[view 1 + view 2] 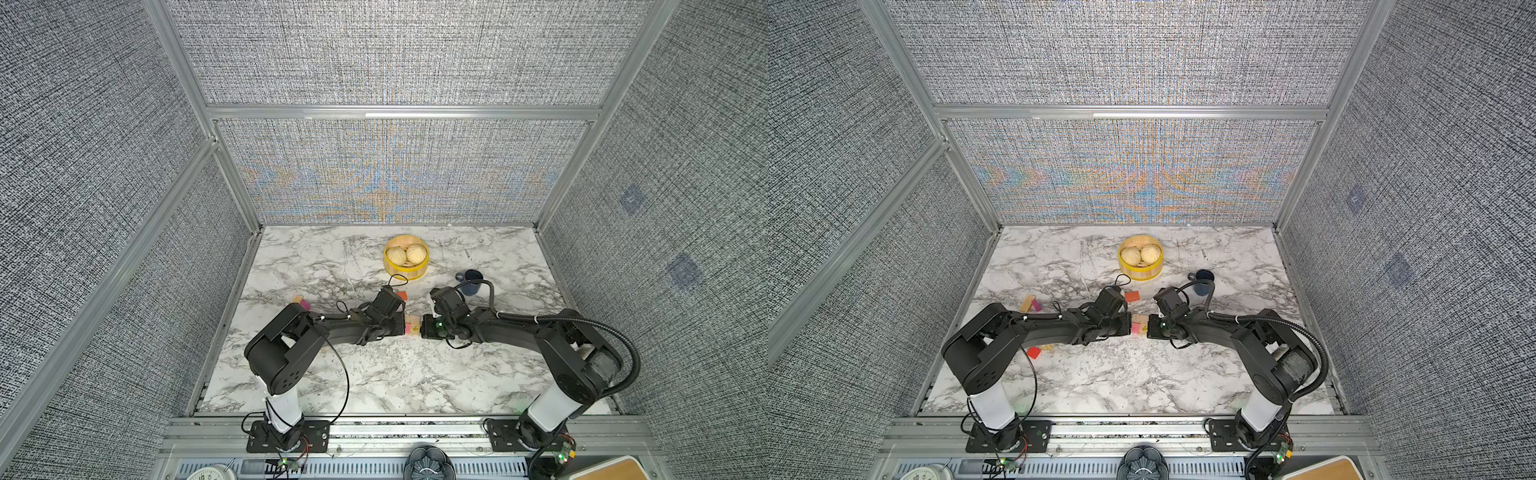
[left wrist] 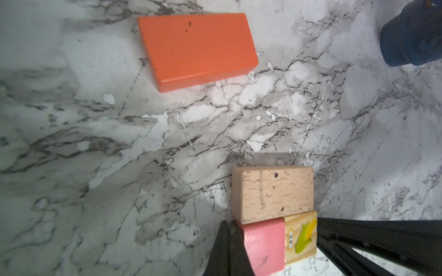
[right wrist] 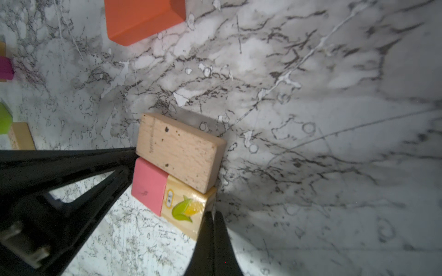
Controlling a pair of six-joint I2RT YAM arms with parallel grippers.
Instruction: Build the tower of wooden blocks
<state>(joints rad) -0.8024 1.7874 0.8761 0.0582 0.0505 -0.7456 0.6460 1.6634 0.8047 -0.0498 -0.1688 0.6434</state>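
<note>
Three wood blocks sit pressed together at the table's middle: a pink block (image 2: 263,246), a tan block with a corn picture (image 2: 301,236) and a plain tan slab (image 2: 275,193) against their far side. My left gripper (image 2: 227,225) is shut, its tip against the pink block. On the opposite side my right gripper (image 3: 212,216) is also shut, touching the corn block (image 3: 184,208). In both top views the cluster (image 1: 413,326) lies between the two gripper tips. An orange slab (image 2: 196,47) lies flat a little farther back. No tower stands yet.
A yellow steamer basket (image 1: 406,272) with two buns stands behind, and a dark blue mug (image 1: 471,282) is to its right. Left of centre lie a tan slab (image 1: 1027,303) with a magenta block (image 1: 1037,306) and a red cube (image 1: 1034,353). A lime-green block (image 3: 4,118) shows in the right wrist view.
</note>
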